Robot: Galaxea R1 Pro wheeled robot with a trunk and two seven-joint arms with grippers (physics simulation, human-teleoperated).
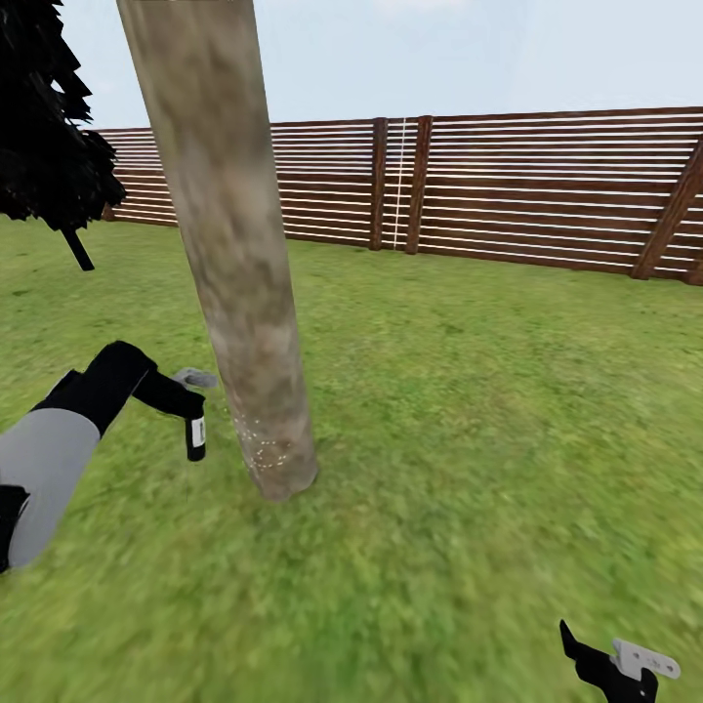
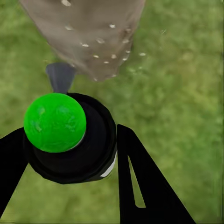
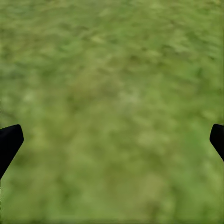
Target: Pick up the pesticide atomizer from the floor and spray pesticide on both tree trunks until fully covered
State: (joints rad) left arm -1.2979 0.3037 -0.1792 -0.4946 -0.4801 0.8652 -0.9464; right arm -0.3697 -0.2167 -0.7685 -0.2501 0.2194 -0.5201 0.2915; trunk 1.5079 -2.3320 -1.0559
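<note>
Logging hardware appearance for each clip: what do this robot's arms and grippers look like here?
The left arm has a smooth light grey forearm segment between black sections, ending in a black wrist. The left gripper has flat, black, wedge-shaped fingers, one with a slim triangular cut-out. The right gripper is black with a pale grey bracket-like plate. No cables or markings are visible.

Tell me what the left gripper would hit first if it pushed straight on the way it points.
Probably the base of the tree trunk: the left gripper, shut on the pesticide atomizer, points toward it and the grass beside it. Depth is unclear.
</note>
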